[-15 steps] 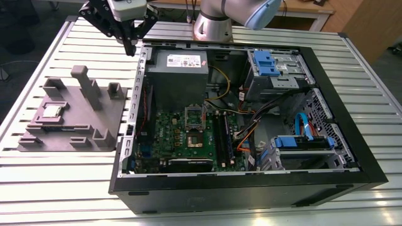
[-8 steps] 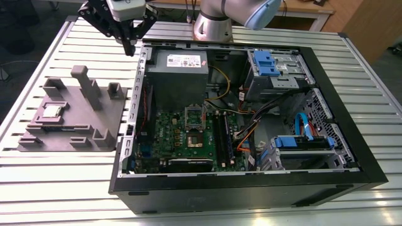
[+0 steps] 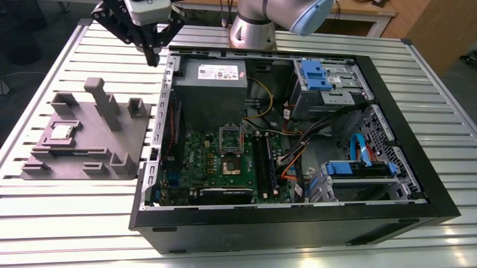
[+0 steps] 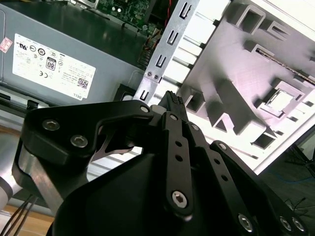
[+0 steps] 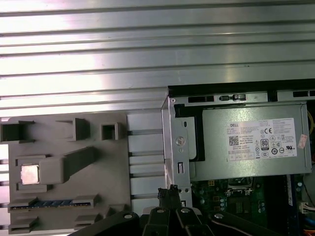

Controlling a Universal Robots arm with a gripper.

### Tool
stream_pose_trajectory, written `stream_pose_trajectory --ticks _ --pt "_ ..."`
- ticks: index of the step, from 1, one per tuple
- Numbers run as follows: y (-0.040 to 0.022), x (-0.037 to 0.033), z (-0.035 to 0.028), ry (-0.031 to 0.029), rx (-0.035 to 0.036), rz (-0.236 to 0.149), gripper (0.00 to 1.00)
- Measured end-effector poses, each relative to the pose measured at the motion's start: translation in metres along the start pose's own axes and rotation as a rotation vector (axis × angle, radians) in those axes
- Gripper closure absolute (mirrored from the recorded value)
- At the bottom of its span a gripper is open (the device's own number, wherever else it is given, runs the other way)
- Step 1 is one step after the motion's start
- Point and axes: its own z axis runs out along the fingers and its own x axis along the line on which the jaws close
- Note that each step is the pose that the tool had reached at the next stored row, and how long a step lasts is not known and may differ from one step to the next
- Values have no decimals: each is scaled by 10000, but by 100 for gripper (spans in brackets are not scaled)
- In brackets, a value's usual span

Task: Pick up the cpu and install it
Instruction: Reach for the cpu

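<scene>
The cpu (image 3: 60, 132) is a small silvery square chip lying in a recess of the grey holder block (image 3: 111, 146) at the exterior view's left. It is also visible as a bright square in both wrist views (image 5: 30, 174) (image 4: 281, 100). My gripper (image 3: 153, 58) hangs high over the table by the case's back corner, between the holder block and the power supply (image 3: 212, 84), well apart from the cpu. Its black fingers (image 4: 172, 102) are pressed together with nothing between them. On the green motherboard, the socket (image 3: 229, 158) lies uncovered with its silver bracket (image 3: 229, 135) lifted.
The open black computer case (image 3: 417, 184) fills the middle and the exterior view's right, with blue drive bays (image 3: 320, 75), cables and a memory slot inside. The holder block has raised posts (image 3: 100, 99). The arm's base (image 3: 253, 30) stands behind the case on the slatted metal table (image 3: 67, 223).
</scene>
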Motion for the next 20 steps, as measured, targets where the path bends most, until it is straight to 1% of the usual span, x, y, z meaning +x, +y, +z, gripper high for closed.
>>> stream_pose_trajectory --ticks 14,17,20 --pt "-3 37 5 0 0 0 90" --pt "-5 67 6 0 -1 0 90" --pt "-10 124 6 0 1 -1 90"
